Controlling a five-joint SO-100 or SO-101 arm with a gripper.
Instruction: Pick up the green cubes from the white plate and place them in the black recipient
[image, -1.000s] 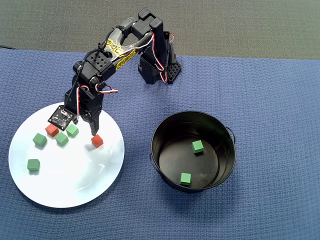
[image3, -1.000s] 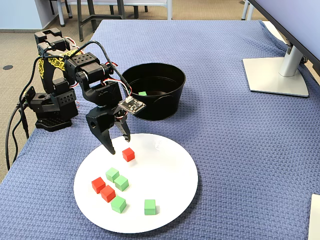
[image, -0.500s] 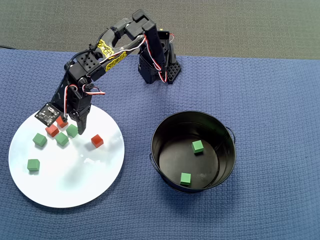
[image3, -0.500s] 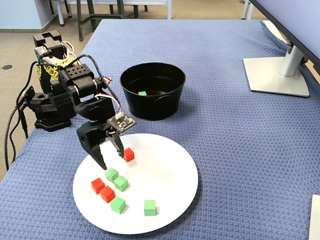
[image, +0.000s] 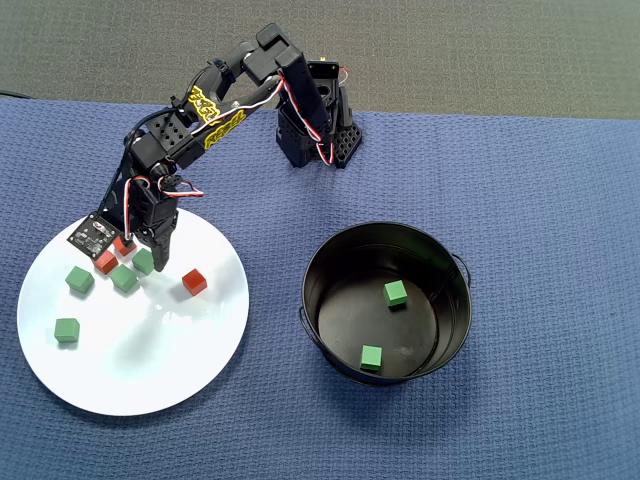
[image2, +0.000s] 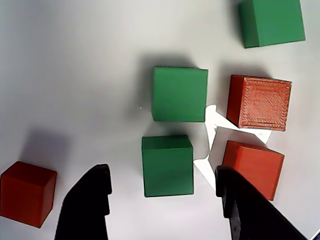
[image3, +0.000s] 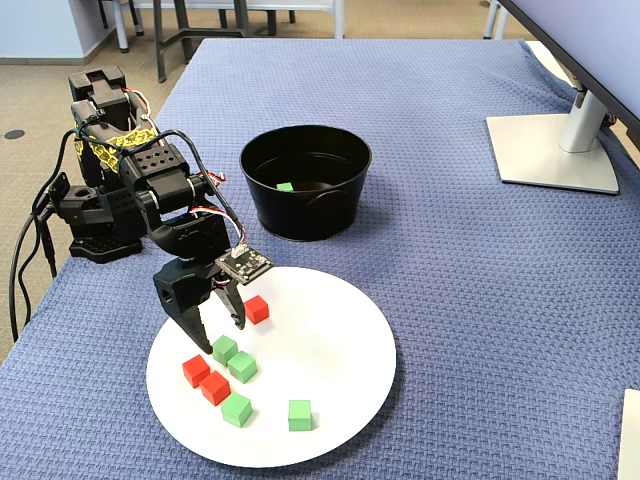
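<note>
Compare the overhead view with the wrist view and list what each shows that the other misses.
Only the overhead view shows the black bucket holding two green cubes, the arm's base and the whole white plate. Only the wrist view shows the open gripper straddling one green cube, fingertips beside it. Both show green and red cubes on the plate.

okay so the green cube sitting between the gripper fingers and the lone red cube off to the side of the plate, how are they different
The green cube is green; the lone red cube is red-orange. In the wrist view the green cube lies between the open gripper fingers, while the red cube sits outside them. The green cube has another green cube and two red ones close by; the red cube stands apart. Both look the same size and rest on the white plate.
</note>
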